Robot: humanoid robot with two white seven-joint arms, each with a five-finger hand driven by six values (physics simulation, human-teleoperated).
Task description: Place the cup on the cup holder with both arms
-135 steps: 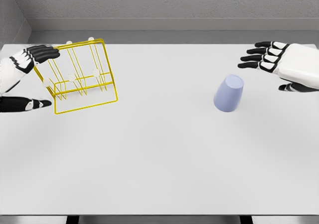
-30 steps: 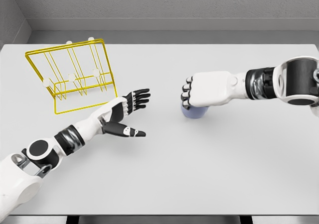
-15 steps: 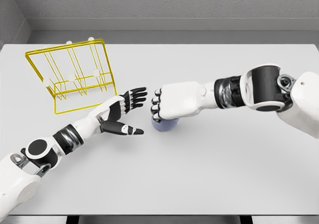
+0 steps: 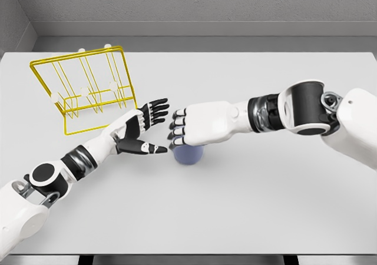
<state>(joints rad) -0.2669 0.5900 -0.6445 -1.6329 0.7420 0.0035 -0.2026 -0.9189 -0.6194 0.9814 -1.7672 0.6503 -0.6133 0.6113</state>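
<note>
The lavender cup (image 4: 188, 155) stands on the white table (image 4: 235, 206) near its middle, its upper part hidden behind my right hand (image 4: 177, 131). That hand hovers just over the cup with its fingers uncurled and pointing left, and I see no grip on the cup. My left hand (image 4: 144, 129) is open, palm sideways, just left of the cup, with its thumb tip a little short of the cup's side. The yellow wire cup holder (image 4: 88, 91) stands at the back left, behind the left hand.
The table's front edge runs along the bottom of the view, and a grey wall closes off the back. My left forearm (image 4: 76, 159) lies diagonally across the front left of the table.
My right hand brought the cup a little further left and down onto the table, and its fingers went from a fist to uncurled. The left hand edged left and toward the back.
</note>
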